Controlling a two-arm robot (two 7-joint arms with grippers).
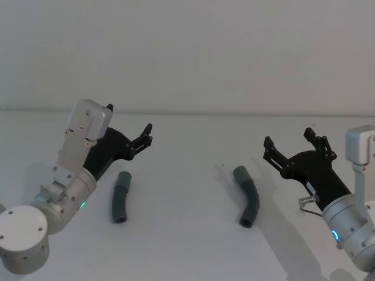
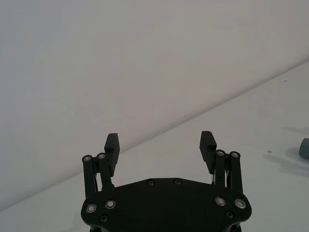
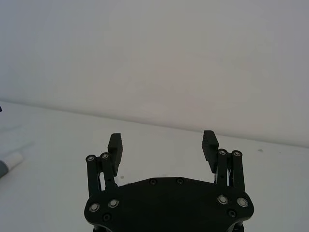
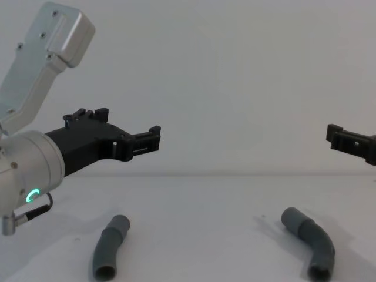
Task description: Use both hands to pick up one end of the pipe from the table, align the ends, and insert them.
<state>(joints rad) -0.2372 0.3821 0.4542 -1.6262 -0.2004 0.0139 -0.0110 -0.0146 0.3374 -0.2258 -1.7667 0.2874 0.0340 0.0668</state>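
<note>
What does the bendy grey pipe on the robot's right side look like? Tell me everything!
The right pipe piece is a short dark-grey tube that looks like matte plastic or rubber, bent gently in the middle. It lies flat on the white table. One end points away from the robot, and the nearer end looks like a round opening. Nothing touches it except the table. The open right gripper hovers apart from it, on its right.

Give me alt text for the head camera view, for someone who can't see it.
Two short dark-grey bent hose pieces lie apart on a plain white table: the left hose piece and the right hose piece. The black left pincer and black right pincer hang open above the table, one near each piece, holding nothing.
</note>
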